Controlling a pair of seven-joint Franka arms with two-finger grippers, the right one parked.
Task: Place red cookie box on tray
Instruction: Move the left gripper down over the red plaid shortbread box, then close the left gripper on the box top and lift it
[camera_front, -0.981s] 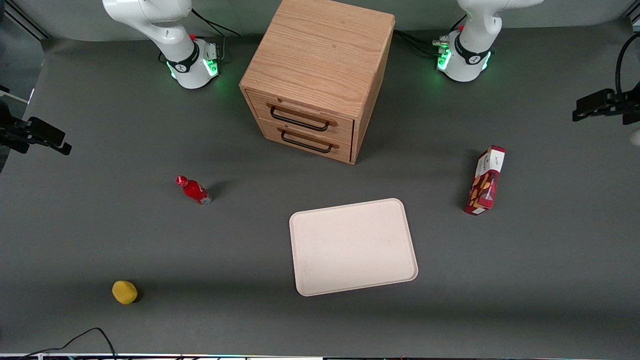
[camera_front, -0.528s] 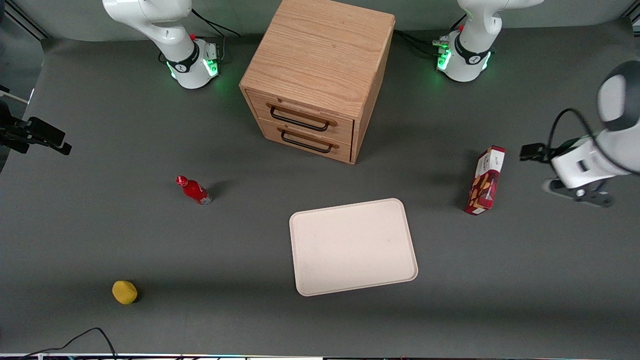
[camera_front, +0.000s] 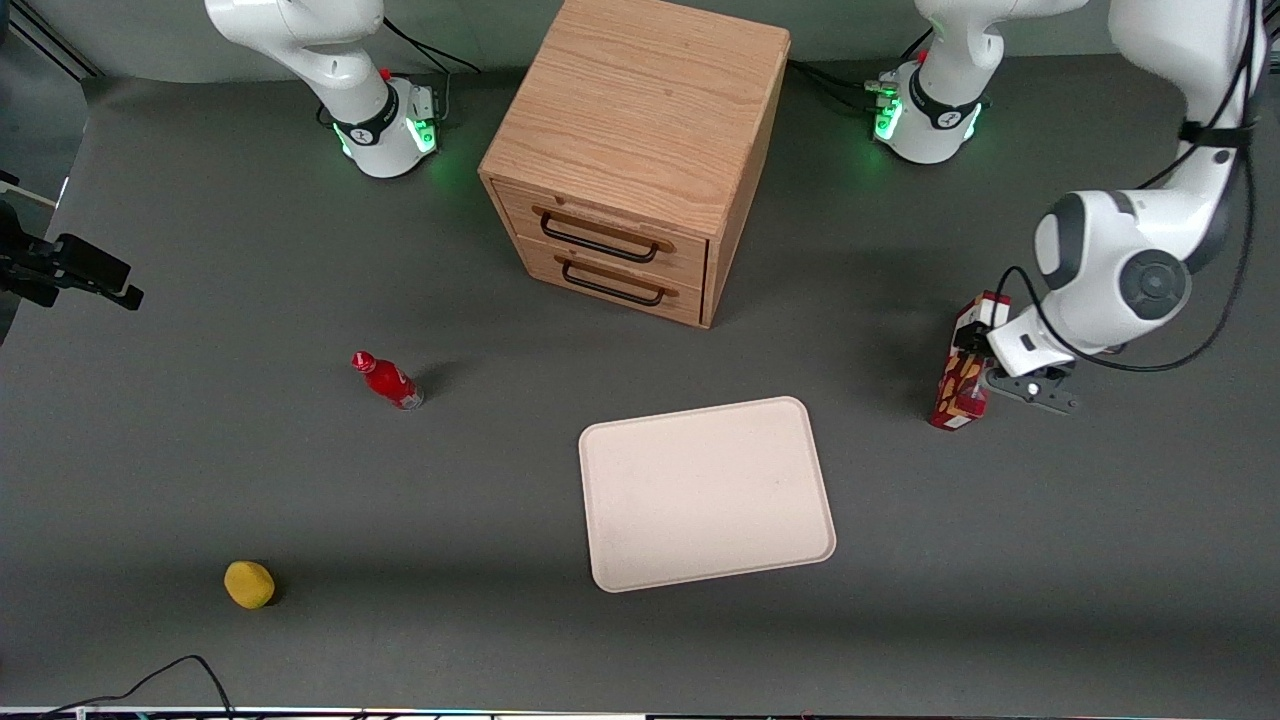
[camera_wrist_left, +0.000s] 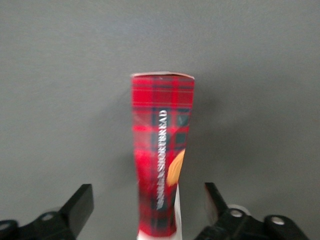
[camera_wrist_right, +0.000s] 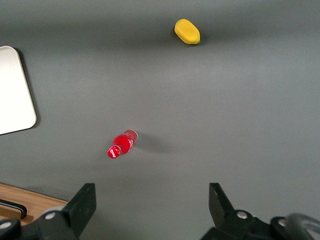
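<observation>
**Lining Up on the Cookie Box**

I was at the reaching step. My gripper (camera_wrist_left: 149, 210) hung right over the red cookie box (camera_front: 968, 365), which lay on the gray table toward my working arm's end, well apart from the tray (camera_front: 705, 492). The box lay on its long narrow side.

My fingers (camera_wrist_left: 80, 202) were spread wide, one on each side of the box, and they were not touching it. I held nothing.

I think the next move called for going down a bit more, so my fingers sat on both flat sides of the box. Then I would need to squeeze gently, because the box was thin card and could tip or squash. After that I would have to lift it and carry it to the tray, which lay bare and closer to the front camera than the wooden cabinet (camera_front: 635, 150).
</observation>
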